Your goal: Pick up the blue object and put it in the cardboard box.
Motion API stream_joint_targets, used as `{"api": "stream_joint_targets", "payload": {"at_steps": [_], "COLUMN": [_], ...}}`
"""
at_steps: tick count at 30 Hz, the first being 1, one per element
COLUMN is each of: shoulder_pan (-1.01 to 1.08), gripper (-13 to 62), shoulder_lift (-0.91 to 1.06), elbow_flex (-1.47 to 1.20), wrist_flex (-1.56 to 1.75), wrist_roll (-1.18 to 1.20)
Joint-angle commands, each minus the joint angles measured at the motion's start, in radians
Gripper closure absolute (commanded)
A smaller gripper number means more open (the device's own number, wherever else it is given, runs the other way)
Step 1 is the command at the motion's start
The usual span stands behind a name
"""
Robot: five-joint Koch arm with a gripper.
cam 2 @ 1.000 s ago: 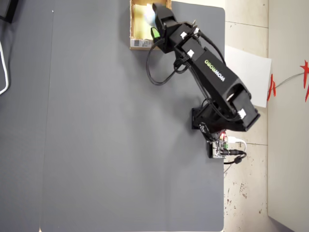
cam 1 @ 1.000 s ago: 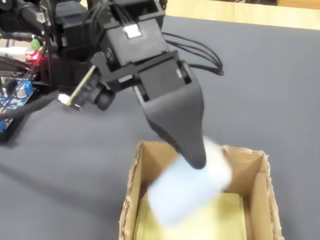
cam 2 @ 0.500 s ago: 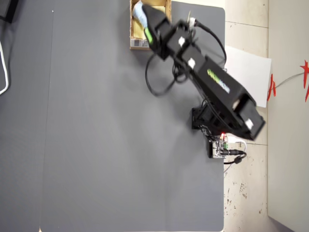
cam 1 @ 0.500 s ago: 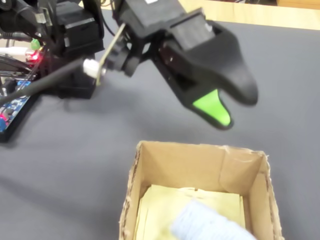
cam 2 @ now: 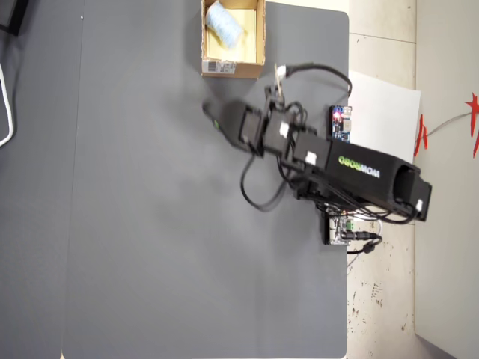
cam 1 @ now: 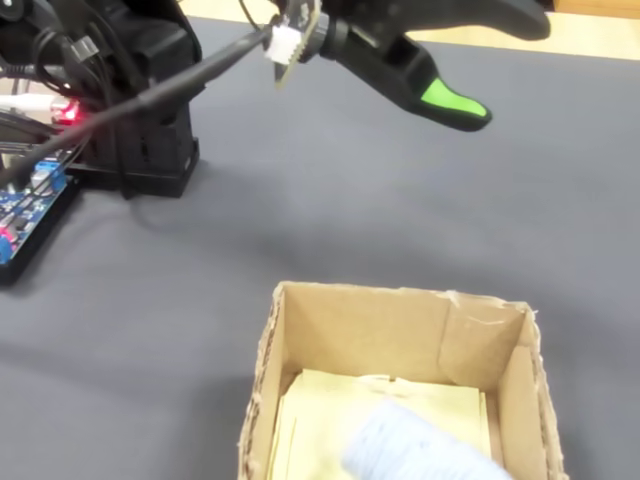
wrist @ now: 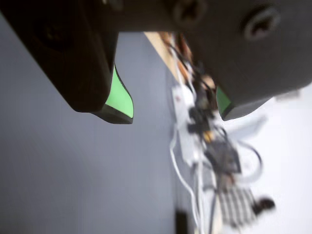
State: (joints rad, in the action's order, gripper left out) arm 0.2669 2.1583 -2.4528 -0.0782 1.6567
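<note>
While the small pale blue-white, soft oblong lump [cam 1: 425,448] lies inside the small tan cardboard box [cam 1: 400,335], resting on its pale yellowish floor at the near edge of the fixed view, nothing touches it from above. In the overhead view the same lump [cam 2: 224,22] sits toward the left half of the box [cam 2: 259,34], whose white printed label faces the arm.

Beyond the box, the dark grey counter [cam 1: 300,190] runs back to the arm's black base block [cam 1: 140,140] and a blue circuit board [cam 1: 30,195] with a red light near it.

Above the counter, well apart from the box, hangs the black hand [wrist: 173,114] with green-padded tips. In the wrist view its two fingers [wrist: 118,100] stand wide apart with only blurred counter and cables between them, so it holds nothing. In the fixed view just one green-tipped finger [cam 1: 452,103] shows clearly. Seen from overhead, the hand [cam 2: 215,120] points left, clear of the box's labelled side.
</note>
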Motion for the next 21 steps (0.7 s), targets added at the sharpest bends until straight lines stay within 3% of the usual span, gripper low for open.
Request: {"api": "stream_joint_targets", "payload": {"at_steps": [1, 9, 21], "shoulder_pan": [-0.038, -0.091, -0.094], "gripper": [15.6, 15.6, 15.3], "shoulder_lift": [0.063, 0.209, 0.21], "elbow_flex": [0.003, -0.253, -0.549], "wrist_flex": [0.11, 0.156, 0.27], "wrist_roll": [0.058, 0.08, 0.075]}}
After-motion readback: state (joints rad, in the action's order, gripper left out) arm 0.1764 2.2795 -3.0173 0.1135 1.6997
